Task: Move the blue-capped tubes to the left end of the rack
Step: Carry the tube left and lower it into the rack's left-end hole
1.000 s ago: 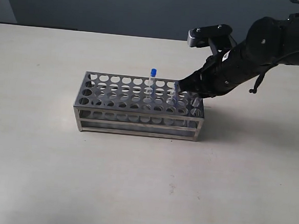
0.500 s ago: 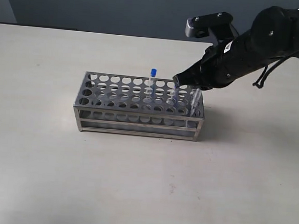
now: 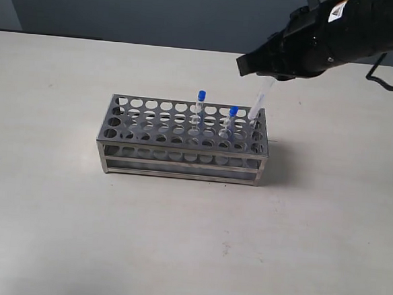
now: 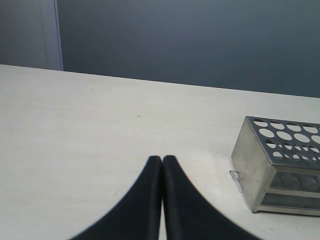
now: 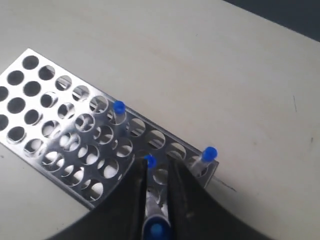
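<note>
The steel rack [image 3: 182,153] stands mid-table, its end wall [image 4: 255,170] showing in the left wrist view. My right gripper [image 3: 269,77] hovers over the rack's right end, shut on a blue-capped tube [image 3: 257,104] that hangs tilted, its lower tip at about top-plate level. Between the fingers of this gripper [image 5: 159,167] the held tube's cap [image 5: 156,230] shows. Three more blue-capped tubes stand in the rack: one near the middle [image 3: 200,100] [image 5: 119,106], one right of it [image 3: 232,113] [image 5: 149,160], one at the right corner [image 5: 209,153]. My left gripper [image 4: 162,159] is shut and empty, left of the rack.
The beige table [image 3: 175,254] spreads all round the rack. The holes at the rack's left end [image 3: 121,108] hold nothing. A dark wall [image 3: 125,7] runs behind the table's far edge.
My right gripper has risen from the rack's right end with a tube, drawing it up out of its hole. The blue cap it covered now shows. The rack has not moved.
</note>
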Tool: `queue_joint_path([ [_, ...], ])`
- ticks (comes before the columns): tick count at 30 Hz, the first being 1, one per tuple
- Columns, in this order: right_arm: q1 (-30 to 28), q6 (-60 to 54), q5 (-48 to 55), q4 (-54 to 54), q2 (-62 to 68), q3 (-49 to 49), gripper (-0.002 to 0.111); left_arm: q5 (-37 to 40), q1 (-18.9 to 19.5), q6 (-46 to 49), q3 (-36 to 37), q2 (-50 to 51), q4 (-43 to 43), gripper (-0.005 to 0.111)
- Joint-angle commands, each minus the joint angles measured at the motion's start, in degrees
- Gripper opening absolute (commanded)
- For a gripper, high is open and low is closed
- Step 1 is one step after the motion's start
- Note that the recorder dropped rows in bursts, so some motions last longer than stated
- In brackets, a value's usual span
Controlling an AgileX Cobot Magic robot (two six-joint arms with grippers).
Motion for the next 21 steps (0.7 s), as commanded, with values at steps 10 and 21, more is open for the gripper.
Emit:
queue_joint_path([
  [10, 12.2, -12.0, 1.2, -0.1, 18.2, -24.7, -0.001, 0.2, -0.6, 0.0, -0.2, -0.3, 0.0, 0.001],
  [21, 15.8, -15.9, 9.3, 0.2, 37.3, -46.2, -0.001, 0.2, -0.6, 0.0, -0.2, -0.3, 0.0, 0.001],
])
